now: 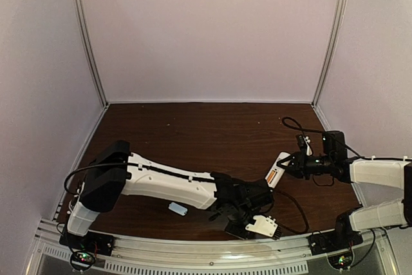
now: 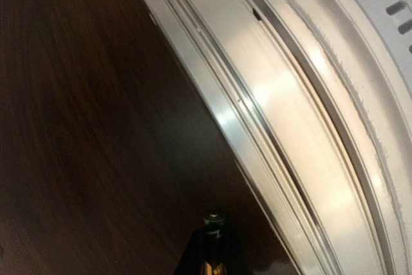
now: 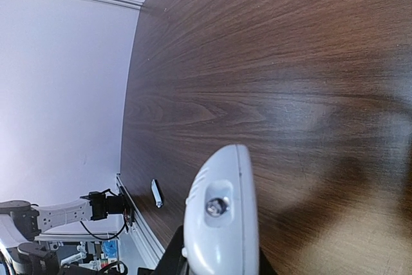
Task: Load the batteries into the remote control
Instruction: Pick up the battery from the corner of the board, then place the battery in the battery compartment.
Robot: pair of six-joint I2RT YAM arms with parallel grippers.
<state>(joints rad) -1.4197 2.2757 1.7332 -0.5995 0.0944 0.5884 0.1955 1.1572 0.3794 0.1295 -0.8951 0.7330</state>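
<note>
Top external: right claw (image 1: 290,164) grips remote control (image 1: 279,168), orange battery (image 1: 273,177) inside

We see dim, warm light from above: the purple walls (image 1: 206,30) look washed out and the dark table (image 1: 193,127) looks grainy. A deep shadow pools under the left gripper (image 1: 235,225). In its wrist view the metal rail (image 2: 290,127) ahead of the fingers glares white and smears with blur, while the battery (image 2: 214,223) between them stays murky. The remote (image 3: 219,223) in the right gripper (image 1: 288,164) is fairly sharp and in focus. Its broad shadow falls across the wood beyond.
</note>
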